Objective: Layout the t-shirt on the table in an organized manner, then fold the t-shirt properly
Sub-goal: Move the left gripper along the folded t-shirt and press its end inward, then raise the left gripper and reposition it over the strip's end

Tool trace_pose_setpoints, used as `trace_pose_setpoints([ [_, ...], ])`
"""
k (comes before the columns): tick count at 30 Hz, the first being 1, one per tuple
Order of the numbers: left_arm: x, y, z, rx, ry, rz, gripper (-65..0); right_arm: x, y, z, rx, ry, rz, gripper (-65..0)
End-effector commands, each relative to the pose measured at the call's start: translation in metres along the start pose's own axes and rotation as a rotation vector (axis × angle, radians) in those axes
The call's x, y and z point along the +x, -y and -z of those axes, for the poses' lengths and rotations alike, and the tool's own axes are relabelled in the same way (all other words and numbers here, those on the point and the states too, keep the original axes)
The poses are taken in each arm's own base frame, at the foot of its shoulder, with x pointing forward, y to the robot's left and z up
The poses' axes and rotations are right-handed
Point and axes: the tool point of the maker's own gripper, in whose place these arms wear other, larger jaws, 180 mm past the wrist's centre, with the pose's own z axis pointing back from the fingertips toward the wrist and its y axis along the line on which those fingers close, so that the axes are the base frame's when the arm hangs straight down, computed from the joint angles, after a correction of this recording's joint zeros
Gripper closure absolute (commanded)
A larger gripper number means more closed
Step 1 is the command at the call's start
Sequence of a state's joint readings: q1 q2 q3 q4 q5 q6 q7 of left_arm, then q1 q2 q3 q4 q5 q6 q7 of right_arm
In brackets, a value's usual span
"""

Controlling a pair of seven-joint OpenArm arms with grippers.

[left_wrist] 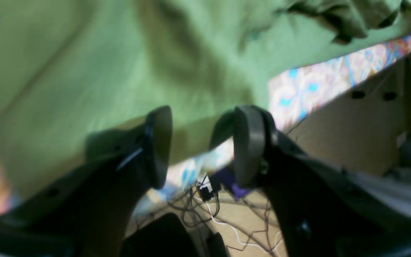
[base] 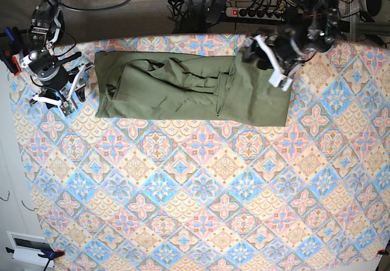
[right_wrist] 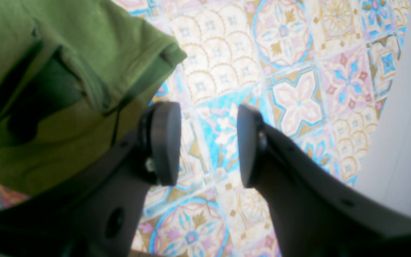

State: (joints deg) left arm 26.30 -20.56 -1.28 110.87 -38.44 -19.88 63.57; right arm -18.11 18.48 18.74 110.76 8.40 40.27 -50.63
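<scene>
The olive-green t-shirt (base: 189, 88) lies as a long folded strip across the far part of the table (base: 195, 192), with creases and bunched cloth near its middle. My left gripper (base: 274, 64) is over the strip's right end. In the left wrist view this left gripper (left_wrist: 203, 146) is open, and the t-shirt (left_wrist: 120, 64) hem and table edge show behind the gap. My right gripper (base: 72, 91) stands just off the strip's left end. In its own view the right gripper (right_wrist: 205, 142) is open over bare table (right_wrist: 298, 71), with the t-shirt (right_wrist: 48, 71) sleeve to its left.
A power strip (base: 256, 12) and tangled cables lie beyond the table's far edge. Loose wires on the floor (left_wrist: 219, 210) show below the table edge in the left wrist view. The patterned cloth stretches toward the near side. A white surface (right_wrist: 405, 125) borders the table by the right gripper.
</scene>
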Motion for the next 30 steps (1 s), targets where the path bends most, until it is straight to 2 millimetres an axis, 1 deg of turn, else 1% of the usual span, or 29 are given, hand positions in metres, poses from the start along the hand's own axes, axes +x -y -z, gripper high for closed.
trace_pose_setpoints([
  [1, 0.004, 0.006, 0.007, -0.019, 0.008, 0.006, -27.2, 0.013, 0.009, -0.005, -0.023, 0.043, -0.017, -24.6],
  [2, 0.002, 0.012, 0.015, -0.032, -0.002, 0.007, -27.1, 0.013, 0.009, -0.005, -0.024, 0.043, -0.016, -24.6],
  [5, 0.008, 0.029, 0.030, -0.066, 0.003, 0.022, -27.1, 0.013, 0.010, -0.006, -0.027, 0.044, -0.016, -24.6],
  [8, 0.027, 0.047, 0.040, -0.105, 0.044, 0.034, -27.1, 0.014, 0.009, -0.005, -0.025, 0.044, -0.017, -24.6],
  [10, 0.038, 0.056, 0.043, -0.129, 0.071, 0.032, -27.1, 0.014, 0.009, -0.005, -0.024, 0.045, -0.016, -24.6],
  [13, 0.046, 0.061, 0.042, -0.139, 0.102, 0.015, -27.1, 0.013, 0.009, -0.005, -0.023, 0.043, -0.015, -24.6],
  [15, 0.050, 0.056, 0.033, -0.119, 0.125, 0.019, -27.1, 0.013, 0.009, -0.005, -0.024, 0.045, -0.016, -24.6],
  [16, 0.047, 0.054, 0.028, -0.107, 0.126, 0.014, -27.1, 0.013, 0.009, -0.006, -0.025, 0.044, -0.016, -24.6],
  [20, 0.035, 0.028, 0.000, -0.018, 0.103, 0.072, -27.1, 0.004, 0.002, -0.007, -0.009, 0.024, -0.017, -24.6],
  [26, 0.016, -0.029, -0.042, 0.152, 0.057, 0.083, -27.6, 0.004, 0.002, -0.007, -0.008, 0.023, -0.017, -24.6],
  [28, 0.010, -0.040, -0.050, 0.182, 0.028, 0.104, -27.5, 0.004, 0.002, -0.007, -0.008, 0.025, -0.017, -24.6],
  [30, 0.001, -0.047, -0.056, 0.202, -0.011, 0.125, -27.2, 0.004, 0.002, -0.007, -0.008, 0.025, -0.017, -24.6],
])
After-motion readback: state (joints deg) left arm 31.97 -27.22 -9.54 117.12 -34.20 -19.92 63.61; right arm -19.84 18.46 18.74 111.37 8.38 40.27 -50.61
